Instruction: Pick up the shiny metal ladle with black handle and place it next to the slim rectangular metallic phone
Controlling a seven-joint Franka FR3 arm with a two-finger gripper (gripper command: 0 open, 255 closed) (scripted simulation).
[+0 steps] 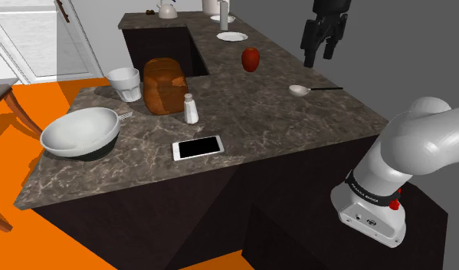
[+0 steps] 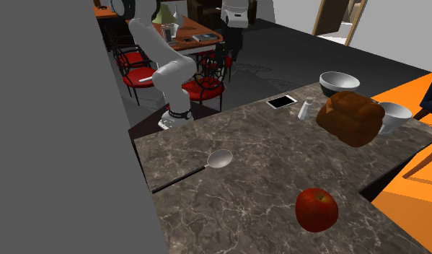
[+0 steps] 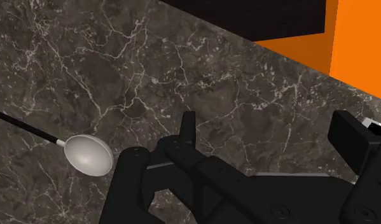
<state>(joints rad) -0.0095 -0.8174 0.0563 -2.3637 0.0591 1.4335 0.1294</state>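
Two black fingers of the all-black gripper (image 1: 319, 58) stand apart, clasping nothing. It hangs in the air to the shoulder view's right of the round red apple (image 1: 250, 59). The shiny grey ladle with a thin black handle (image 1: 316, 89) lies near that apple on the dark marbled countertop (image 1: 296, 130). The slim, white-edged, black-screened phone (image 1: 198, 147) lies well apart from the apple.
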